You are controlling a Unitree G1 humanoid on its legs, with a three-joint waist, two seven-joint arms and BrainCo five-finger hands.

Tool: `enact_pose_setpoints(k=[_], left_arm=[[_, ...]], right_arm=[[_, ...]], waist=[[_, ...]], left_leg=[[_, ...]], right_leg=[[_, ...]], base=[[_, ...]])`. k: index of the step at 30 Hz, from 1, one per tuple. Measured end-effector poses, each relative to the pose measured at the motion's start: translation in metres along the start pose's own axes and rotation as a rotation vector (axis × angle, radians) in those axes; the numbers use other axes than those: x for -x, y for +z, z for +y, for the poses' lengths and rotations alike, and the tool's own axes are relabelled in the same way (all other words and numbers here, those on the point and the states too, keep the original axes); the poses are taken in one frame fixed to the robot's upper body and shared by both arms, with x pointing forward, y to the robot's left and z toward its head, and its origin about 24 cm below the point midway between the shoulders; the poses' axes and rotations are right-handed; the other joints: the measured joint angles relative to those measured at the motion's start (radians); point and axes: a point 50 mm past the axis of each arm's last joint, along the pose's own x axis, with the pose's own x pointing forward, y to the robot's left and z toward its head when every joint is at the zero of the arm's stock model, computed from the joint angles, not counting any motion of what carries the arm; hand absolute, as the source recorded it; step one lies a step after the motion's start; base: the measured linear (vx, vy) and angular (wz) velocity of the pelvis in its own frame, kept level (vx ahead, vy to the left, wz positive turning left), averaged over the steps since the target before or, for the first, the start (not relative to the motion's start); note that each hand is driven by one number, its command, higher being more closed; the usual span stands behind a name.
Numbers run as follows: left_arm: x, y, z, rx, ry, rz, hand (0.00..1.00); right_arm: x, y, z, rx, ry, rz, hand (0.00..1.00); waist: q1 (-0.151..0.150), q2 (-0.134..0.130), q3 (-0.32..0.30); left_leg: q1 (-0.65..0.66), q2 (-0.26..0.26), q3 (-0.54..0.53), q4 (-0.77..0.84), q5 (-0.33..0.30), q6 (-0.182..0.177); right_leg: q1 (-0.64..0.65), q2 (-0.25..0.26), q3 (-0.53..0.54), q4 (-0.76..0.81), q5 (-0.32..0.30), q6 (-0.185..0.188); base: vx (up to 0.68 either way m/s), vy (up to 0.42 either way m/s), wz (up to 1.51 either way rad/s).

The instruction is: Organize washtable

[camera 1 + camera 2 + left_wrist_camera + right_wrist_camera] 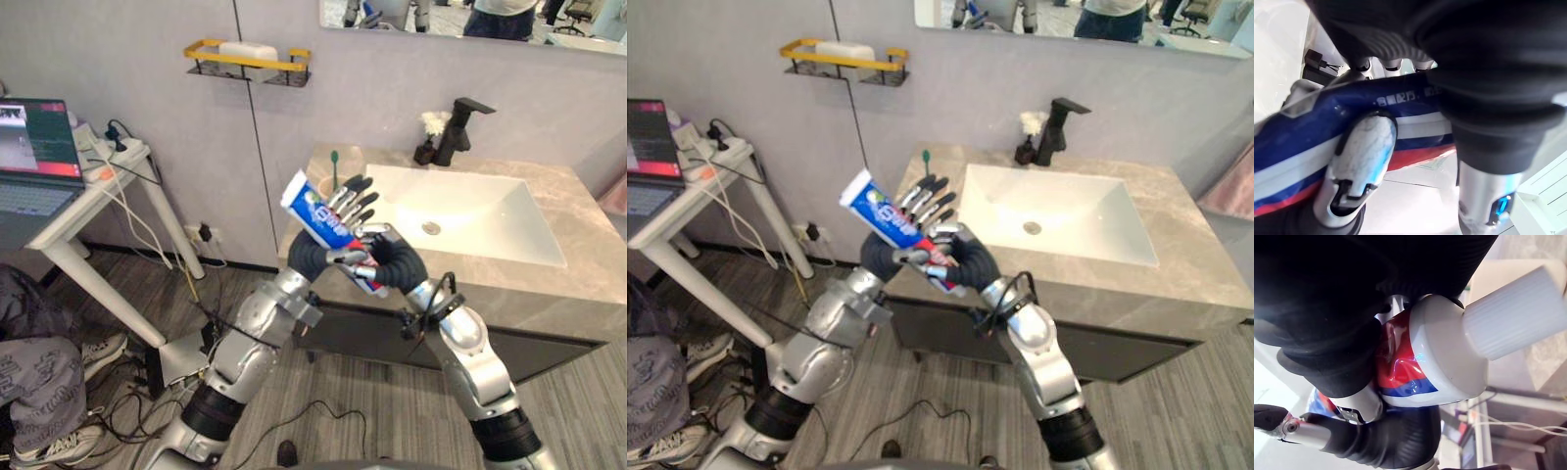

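I see left hand (355,204) open against tube (312,213), right hand (377,259) curled round its cap end, small white print on blue band, sink (480,220) beyond.

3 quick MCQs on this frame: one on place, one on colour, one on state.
1. Where is the toothpaste tube?
A. In the sink basin
B. Held up between both hands, in front of the counter
C. On the wall shelf

2. What colour is the faucet?
A. Black
B. Chrome
C. Gold

3. What is the state of the tube's cap?
A. On the tube
B. Off, lying on the counter
C. Off, in the sink

Answers:
1 B: the toothpaste tube sits tilted between the left hand and the right hand, ahead of the counter.
2 A: the faucet behind the basin is black.
3 A: the right wrist view shows the white cap seated on the tube's end.
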Motion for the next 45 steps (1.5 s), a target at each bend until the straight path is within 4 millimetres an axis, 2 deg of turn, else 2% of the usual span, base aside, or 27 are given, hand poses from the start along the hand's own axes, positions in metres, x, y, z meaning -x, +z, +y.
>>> enact_pose_setpoints(k=[14,22,29,38,45], left_arm=[[-0.004,0.007,0.003,-0.018,-0.003,-0.025,0.00],[-0.001,0.026,0.021,-0.063,0.068,-0.093,0.00],[0.001,0.032,0.026,-0.077,0.088,-0.114,0.00],[0.001,0.032,0.024,-0.074,0.080,-0.115,0.00],[0.000,0.023,0.016,-0.050,0.052,-0.081,0.00]], right_arm=[[0.007,-0.005,-0.002,0.025,-0.018,0.033,1.00],[0.015,-0.016,-0.006,0.015,-0.030,0.100,1.00],[0.016,-0.017,-0.006,0.023,-0.033,0.108,1.00],[0.016,-0.017,-0.006,0.035,-0.034,0.112,1.00],[0.015,-0.017,-0.007,0.032,-0.042,0.106,1.00]], waist=[[0.000,0.000,0.000],[0.000,0.006,-0.004],[0.001,0.019,-0.012],[0.001,0.019,-0.012],[0.001,0.019,-0.012]], left_leg=[[0.001,-0.001,-0.002,0.000,0.000,0.000],[0.002,0.000,-0.002,0.000,-0.001,-0.002],[0.002,0.001,-0.002,0.000,-0.003,-0.005],[0.000,0.001,-0.002,0.000,-0.004,-0.005],[-0.001,0.002,-0.001,0.000,-0.004,-0.005]], right_leg=[[0.002,0.000,-0.008,0.001,0.000,0.000],[0.003,0.000,-0.008,0.001,0.000,0.000],[0.003,0.001,-0.009,0.001,0.000,0.000],[0.001,0.000,-0.009,0.000,0.000,0.000],[0.000,0.000,-0.006,-0.002,-0.001,0.000]], base=[[0.00,0.000,0.00],[0.00,0.000,0.00],[0.00,0.000,0.00],[0.00,0.000,0.00],[0.00,0.000,0.00]])
